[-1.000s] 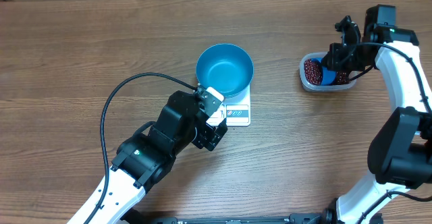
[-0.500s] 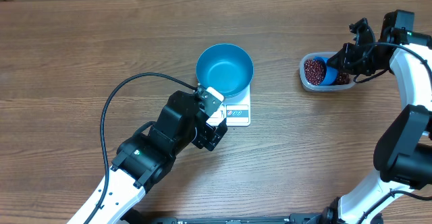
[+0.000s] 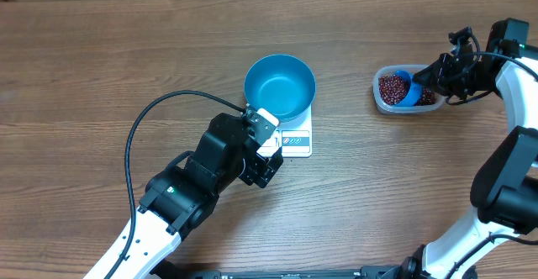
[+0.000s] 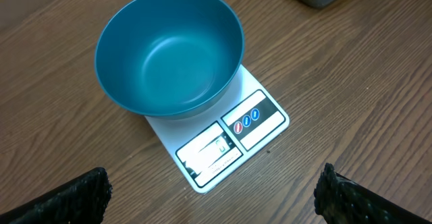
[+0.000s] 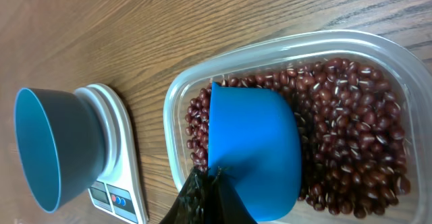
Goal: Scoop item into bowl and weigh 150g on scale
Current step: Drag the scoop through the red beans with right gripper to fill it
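Observation:
The dark red-brown beans (image 5: 351, 116) fill a clear plastic tub (image 3: 380, 97) at the right of the table. A small blue scoop (image 5: 253, 150) lies among them, bottom side towards the wrist camera. My right gripper (image 5: 212, 183) is shut on the scoop's handle at the tub's edge; in the overhead view the scoop (image 3: 407, 92) sits about in the tub's middle. The blue bowl (image 3: 280, 86) stands empty on the white scale (image 3: 296, 138). My left gripper (image 4: 212, 196) is open, just in front of the scale (image 4: 223, 133), and holds nothing.
The left arm (image 3: 227, 161) and its black cable (image 3: 139, 136) cover the table's front left. The tub stands about a bowl's width to the right of the scale. The right arm (image 3: 513, 77) runs along the table's right edge.
My right arm has swung to the right and its wrist has drawn back from the tub, while the scoop stays in the beans. The left arm, bowl and scale have not moved.

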You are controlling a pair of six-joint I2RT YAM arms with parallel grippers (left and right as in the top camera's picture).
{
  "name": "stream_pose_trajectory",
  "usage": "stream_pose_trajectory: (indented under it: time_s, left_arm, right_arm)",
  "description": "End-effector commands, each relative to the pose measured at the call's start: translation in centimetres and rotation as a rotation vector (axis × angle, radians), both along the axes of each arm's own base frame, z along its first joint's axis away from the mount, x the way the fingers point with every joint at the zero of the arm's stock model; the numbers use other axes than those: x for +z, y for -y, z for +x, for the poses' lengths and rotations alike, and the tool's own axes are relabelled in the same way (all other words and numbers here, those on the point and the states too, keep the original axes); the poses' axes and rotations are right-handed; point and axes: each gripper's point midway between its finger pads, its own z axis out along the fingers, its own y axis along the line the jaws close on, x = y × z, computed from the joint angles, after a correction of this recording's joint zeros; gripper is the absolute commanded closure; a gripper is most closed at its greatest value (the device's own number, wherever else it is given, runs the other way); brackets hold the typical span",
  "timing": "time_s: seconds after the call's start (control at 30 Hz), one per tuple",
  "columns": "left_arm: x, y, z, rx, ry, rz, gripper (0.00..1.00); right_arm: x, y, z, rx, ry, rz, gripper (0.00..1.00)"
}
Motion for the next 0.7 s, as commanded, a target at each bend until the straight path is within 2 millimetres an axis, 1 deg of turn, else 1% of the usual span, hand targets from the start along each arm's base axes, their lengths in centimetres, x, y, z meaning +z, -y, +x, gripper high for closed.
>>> stream_pose_trajectory:
  time_s: [0.0, 0.07, 0.17, 0.27, 0.37, 0.53, 0.67]
  left_arm:
    - [-0.3, -0.1, 0.0, 0.008, -0.005, 0.002, 0.01]
    - [-0.3, -0.1, 0.0, 0.008, -0.005, 0.002, 0.00]
    - [-0.3, -0.1, 0.0, 0.008, -0.005, 0.002, 0.01]
    - [-0.3, -0.1, 0.0, 0.008, -0.005, 0.002, 0.00]
    - [-0.3, -0.1, 0.0, 0.008, -0.005, 0.002, 0.00]
    - [-0.3, -0.1, 0.0, 0.008, -0.005, 0.002, 0.00]
    - [-0.3, -0.1, 0.0, 0.008, -0.005, 0.002, 0.00]
  right_arm:
    - [-2.1, -0.5, -0.1, 0.002, -0.049, 0.054, 0.96]
    - [-2.4, -0.6, 0.1, 0.004, -0.048, 0.067, 0.96]
    - [-2.1, -0.9, 0.3, 0.013, -0.030, 0.088, 0.96]
    - [-2.0, -0.7, 0.4, 0.008, -0.021, 0.095, 0.96]
    - [-1.5, 0.1, 0.5, -0.013, -0.001, 0.127, 0.96]
    - [-1.1, 2.7, 0.3, -0.056, 0.036, 0.152, 0.96]
    - [-0.4, 4.3, 0.0, -0.064, 0.086, 0.184, 0.96]
